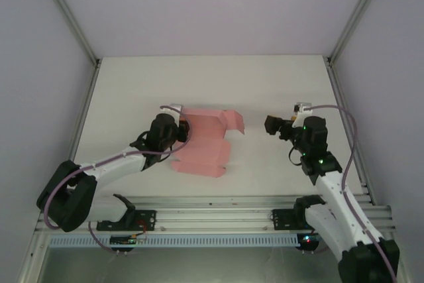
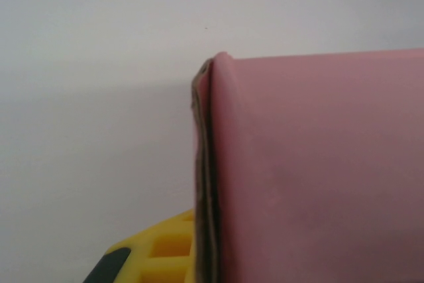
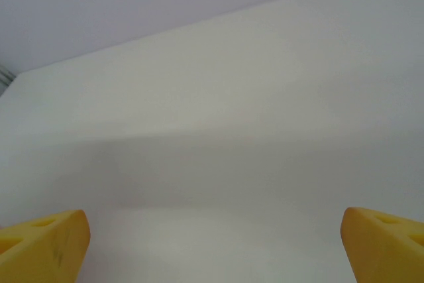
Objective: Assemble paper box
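The paper box [image 1: 202,144] is a pink die-cut sheet, partly folded, lying on the white table [image 1: 212,84] with one flap raised at its far right corner. My left gripper [image 1: 182,129] is at the sheet's left edge. In the left wrist view the pink card [image 2: 318,164] stands between the jaws, its doubled edge running upward beside one yellow finger [image 2: 152,250]; the other finger is hidden behind the card. My right gripper [image 1: 270,126] hovers right of the sheet, apart from it. It is open, its yellow fingertips [image 3: 46,243] spread wide over bare table.
Aluminium frame posts [image 1: 348,31] and pale side walls enclose the table. A metal rail [image 1: 218,217] carrying both arm bases runs along the near edge. Free tabletop lies behind the sheet and between the sheet and the right gripper.
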`<state>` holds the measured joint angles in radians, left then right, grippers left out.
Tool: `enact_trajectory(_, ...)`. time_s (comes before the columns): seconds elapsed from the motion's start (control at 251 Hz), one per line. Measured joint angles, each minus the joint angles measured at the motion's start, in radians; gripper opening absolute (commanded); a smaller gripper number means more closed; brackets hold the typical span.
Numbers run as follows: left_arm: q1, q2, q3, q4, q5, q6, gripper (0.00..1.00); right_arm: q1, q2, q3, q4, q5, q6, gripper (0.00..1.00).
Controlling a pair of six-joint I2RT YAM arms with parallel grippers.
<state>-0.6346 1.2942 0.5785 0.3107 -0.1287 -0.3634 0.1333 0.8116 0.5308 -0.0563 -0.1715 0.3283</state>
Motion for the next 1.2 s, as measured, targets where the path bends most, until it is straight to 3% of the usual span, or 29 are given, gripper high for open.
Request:
enact_trajectory(0.096,0.000,0.000,0.000,0.007,0.017,0.008,0.00,-0.051,0.129,0.055,-0.027,-0.089,-0.004,0.99)
enact_trajectory(0.224,0.000,0.000,0.000,0.008,0.036,0.015,0.00,-0.032,0.263,0.119,-0.035,-0.167,-0.023,0.99)
enact_trajectory(0.515,0.000,0.000,0.000,0.019,0.036,0.015,0.00,0.166,0.485,0.234,-0.008,-0.245,-0.086,0.99)
enact_trajectory(0.722,0.006,0.000,0.000,0.009,0.013,0.014,0.00,0.268,0.543,0.256,0.015,-0.315,-0.126,0.99)
enact_trajectory(1.201,0.025,0.018,0.000,-0.050,-0.052,0.017,0.00,0.389,0.649,0.274,0.115,-0.118,-0.073,0.99)
